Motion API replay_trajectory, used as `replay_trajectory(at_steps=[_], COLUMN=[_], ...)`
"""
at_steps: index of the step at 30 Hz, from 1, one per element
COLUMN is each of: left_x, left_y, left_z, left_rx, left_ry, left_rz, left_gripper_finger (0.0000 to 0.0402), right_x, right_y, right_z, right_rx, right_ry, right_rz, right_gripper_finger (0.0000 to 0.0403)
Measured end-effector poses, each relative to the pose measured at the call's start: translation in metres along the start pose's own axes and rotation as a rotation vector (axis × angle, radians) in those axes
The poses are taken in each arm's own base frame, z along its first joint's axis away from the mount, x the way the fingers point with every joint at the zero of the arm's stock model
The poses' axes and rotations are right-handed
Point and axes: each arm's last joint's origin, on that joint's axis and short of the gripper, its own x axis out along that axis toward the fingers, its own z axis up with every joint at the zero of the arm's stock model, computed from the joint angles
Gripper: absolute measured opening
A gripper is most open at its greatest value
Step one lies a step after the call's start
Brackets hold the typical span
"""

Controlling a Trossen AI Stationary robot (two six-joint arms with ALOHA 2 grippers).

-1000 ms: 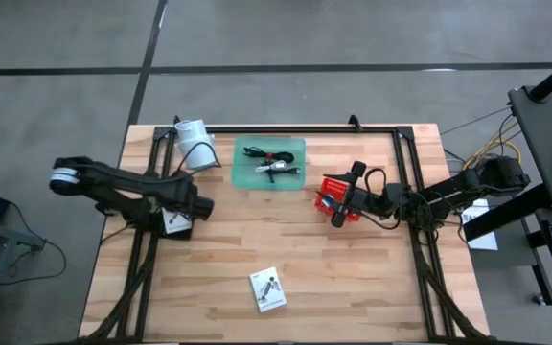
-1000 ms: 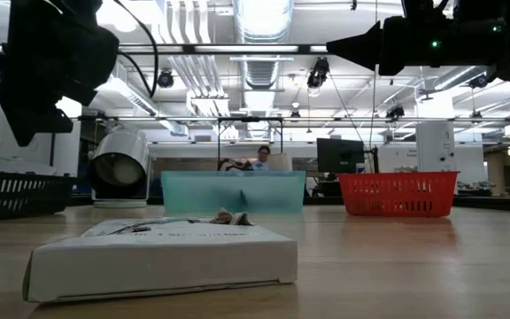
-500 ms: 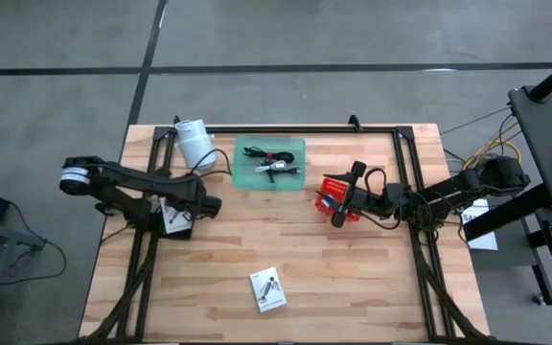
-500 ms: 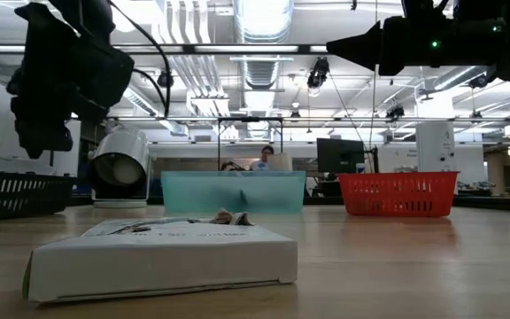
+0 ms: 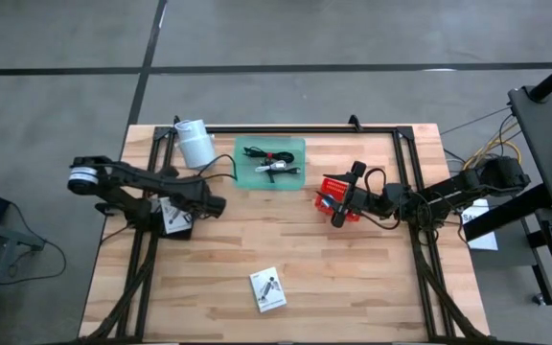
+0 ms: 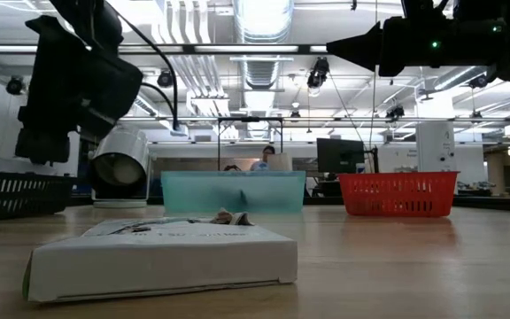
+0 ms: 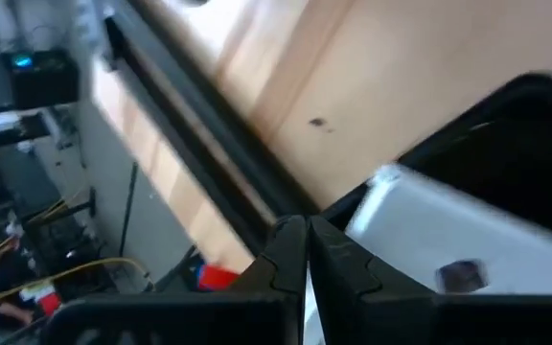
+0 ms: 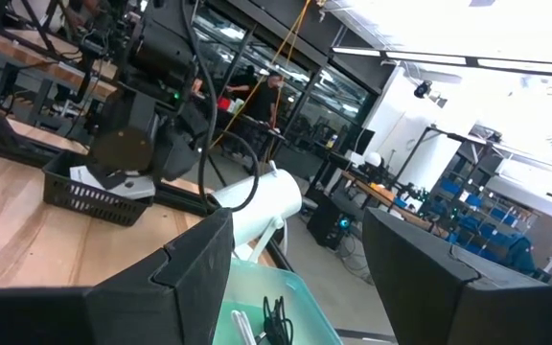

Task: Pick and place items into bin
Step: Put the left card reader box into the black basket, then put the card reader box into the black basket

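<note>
A white printed card (image 5: 268,288) lies flat on the table near its near edge, and fills the foreground of the low view (image 6: 158,252). A second white card (image 5: 173,217) (image 7: 448,251) lies in a black bin (image 5: 182,228). Thin black cables and a small silver piece (image 5: 272,165) lie in a teal tray (image 5: 297,149). My left gripper (image 5: 220,204) (image 7: 307,251) is shut, over the black bin. My right gripper (image 5: 335,203) (image 8: 300,278) is open, held level over a red basket (image 5: 330,184) and pointing toward the teal tray.
A white cylindrical roll (image 5: 195,144) (image 8: 257,206) stands at the far left corner beside the teal tray (image 6: 233,190). The red basket (image 6: 397,193) sits right of the tray. A black frame (image 5: 401,144) runs along the table's far and side edges. People show in the room behind.
My left arm has moved a little, lowering its gripper slightly over the black bin. The right arm and all objects have stayed where they were.
</note>
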Motion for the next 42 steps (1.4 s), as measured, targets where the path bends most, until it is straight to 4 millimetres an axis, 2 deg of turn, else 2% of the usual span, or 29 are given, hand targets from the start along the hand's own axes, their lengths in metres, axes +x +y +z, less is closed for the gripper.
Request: replay_trajectory(at_steps=[5,9,14,20,28,38,42], left_x=[0.000,-0.001,-0.009,-0.021,-0.028,-0.012,-0.007], left_y=[-0.005,-0.002,0.002,0.003,0.018,0.015,0.012], left_z=[0.003,0.000,0.000,0.004,-0.004,-0.015,-0.017], left_rx=[0.090,0.093,0.115,0.242,0.245,0.210,0.224], left_ry=[0.013,0.038,0.036,0.059,0.147,0.194,0.224], left_rz=[-0.075,-0.087,-0.142,-0.275,-0.147,-0.125,-0.170], left_gripper_finger=[0.0000,0.0000,0.0000,0.0000,0.0000,0.0000,0.0000], right_x=[0.000,0.000,0.000,0.000,0.000,0.000,0.000], right_y=[0.000,0.000,0.000,0.000,0.000,0.000,0.000], right_z=[0.000,0.000,0.000,0.000,0.000,0.000,0.000], right_rx=[0.000,-0.005,-0.005,-0.005,-0.005,-0.006,-0.006], right_ry=[0.001,0.000,0.000,0.001,0.001,0.003,0.003], right_rz=[0.000,0.000,0.000,0.000,0.000,0.001,0.001], right_gripper_finger=[0.0219,0.0219,0.0219,0.0219,0.0219,0.0219,0.0219])
